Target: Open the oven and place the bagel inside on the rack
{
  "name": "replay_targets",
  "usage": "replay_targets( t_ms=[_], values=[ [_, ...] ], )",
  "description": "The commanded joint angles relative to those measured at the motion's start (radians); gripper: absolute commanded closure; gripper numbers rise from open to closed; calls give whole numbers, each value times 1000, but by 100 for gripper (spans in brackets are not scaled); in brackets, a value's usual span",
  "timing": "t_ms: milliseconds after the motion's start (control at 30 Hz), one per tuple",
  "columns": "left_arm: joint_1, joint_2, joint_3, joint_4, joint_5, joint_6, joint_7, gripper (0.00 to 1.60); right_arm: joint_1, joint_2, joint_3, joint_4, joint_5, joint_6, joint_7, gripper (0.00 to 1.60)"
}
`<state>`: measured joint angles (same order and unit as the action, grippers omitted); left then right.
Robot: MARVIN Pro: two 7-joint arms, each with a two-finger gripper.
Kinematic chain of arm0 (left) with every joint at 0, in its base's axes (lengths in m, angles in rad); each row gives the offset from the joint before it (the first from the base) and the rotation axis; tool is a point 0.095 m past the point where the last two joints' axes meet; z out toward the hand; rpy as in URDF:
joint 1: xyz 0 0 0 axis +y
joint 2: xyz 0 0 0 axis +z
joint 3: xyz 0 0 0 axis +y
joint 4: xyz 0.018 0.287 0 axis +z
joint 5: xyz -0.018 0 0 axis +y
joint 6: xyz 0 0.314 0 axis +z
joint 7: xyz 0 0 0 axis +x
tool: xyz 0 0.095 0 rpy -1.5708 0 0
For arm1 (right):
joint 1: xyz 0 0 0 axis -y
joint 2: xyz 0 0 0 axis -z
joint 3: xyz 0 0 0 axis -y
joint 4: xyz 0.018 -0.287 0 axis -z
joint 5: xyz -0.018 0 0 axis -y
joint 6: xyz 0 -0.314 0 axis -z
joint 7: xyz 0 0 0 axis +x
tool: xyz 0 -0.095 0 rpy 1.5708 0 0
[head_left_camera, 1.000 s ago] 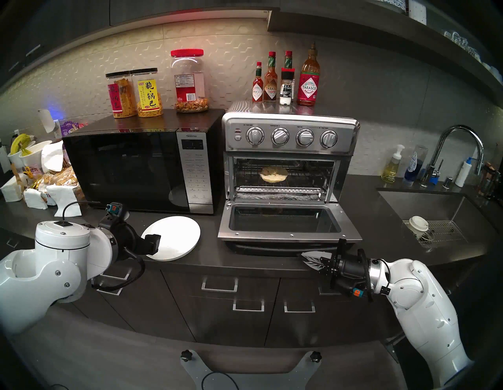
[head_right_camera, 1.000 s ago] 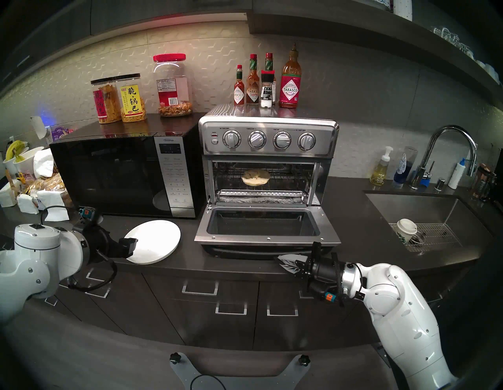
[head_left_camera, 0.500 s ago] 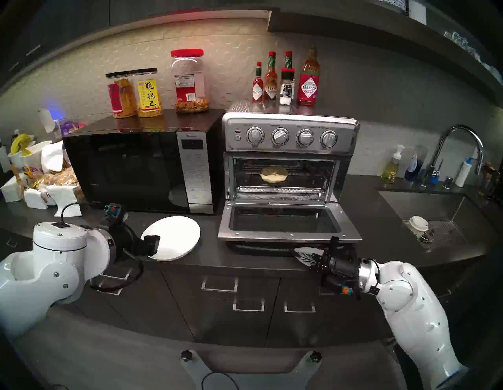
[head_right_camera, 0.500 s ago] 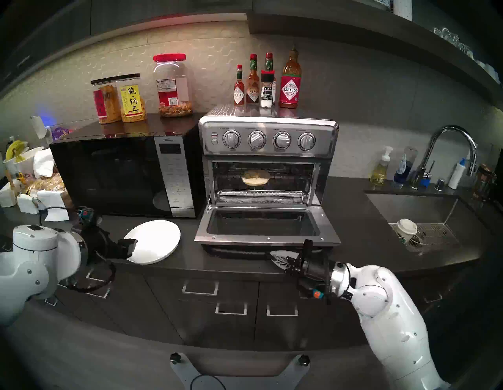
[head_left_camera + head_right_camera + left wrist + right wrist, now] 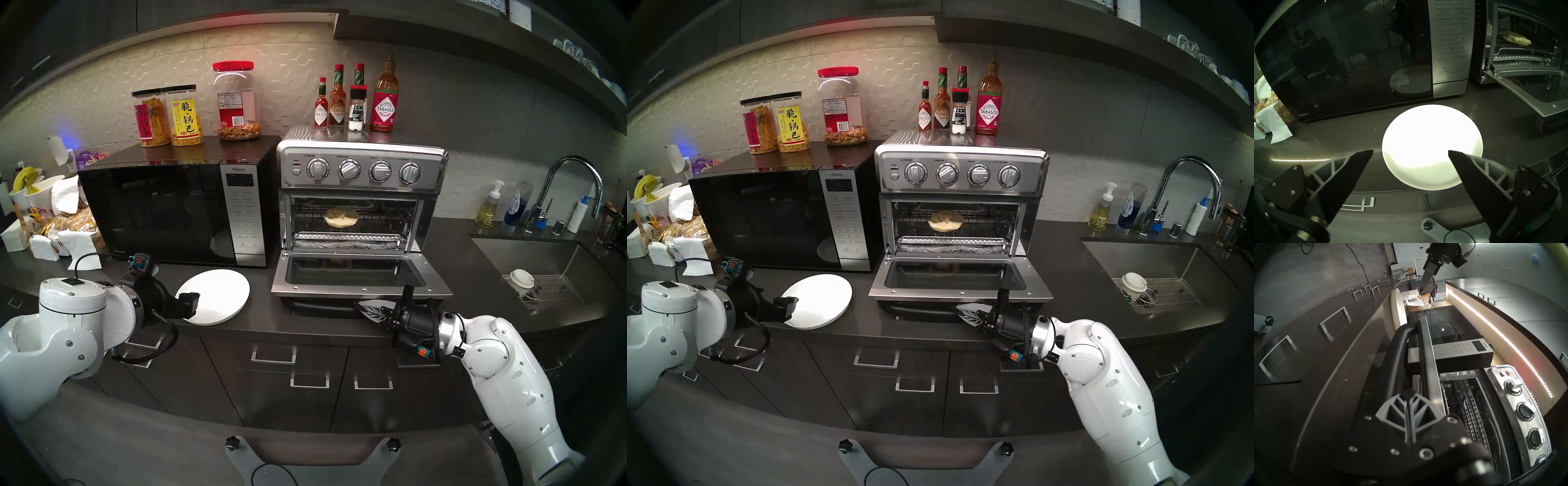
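Bagel (image 5: 341, 217) on rack (image 5: 383, 222): soft, light, grip by rim. Right end effector (image 5: 360, 306) closed, empty, by door handle (image 5: 1396, 351); left end effector (image 5: 1410, 152) wide open, empty.

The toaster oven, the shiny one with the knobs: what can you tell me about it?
The oven is a boxy brushed-steel unit with four round knobs, standing on the dark counter right of the microwave. Its glass door lies dropped open. A pale bagel rests on the wire rack inside. Sauce bottles stand on top.
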<state>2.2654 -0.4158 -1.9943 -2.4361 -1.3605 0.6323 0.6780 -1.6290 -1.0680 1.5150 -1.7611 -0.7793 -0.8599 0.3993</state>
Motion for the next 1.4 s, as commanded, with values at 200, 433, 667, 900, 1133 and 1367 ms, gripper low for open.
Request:
replay_targets(
  t_ms=[200,433,667,900,1133,1367],
  values=[
    [-2,-9,-19,-7,17,1,-9,0,131,-22,3,23,37,49,67,160],
    [-3,-14,-17,-7,22,1,-15,0,166,-31,18,38,64,59,111,160],
    [-4,-18,-16,-7,28,2,-20,0,171,-36,43,26,88,60,142,160],
    [-6,-22,-14,-7,33,3,-25,0,184,-41,60,17,114,58,174,160],
    [-8,-26,-11,-7,37,3,-27,0,214,-45,75,11,151,60,213,160],
    [-9,-30,-8,-7,39,3,-28,0,205,-42,93,-7,178,59,238,160]
  ],
)
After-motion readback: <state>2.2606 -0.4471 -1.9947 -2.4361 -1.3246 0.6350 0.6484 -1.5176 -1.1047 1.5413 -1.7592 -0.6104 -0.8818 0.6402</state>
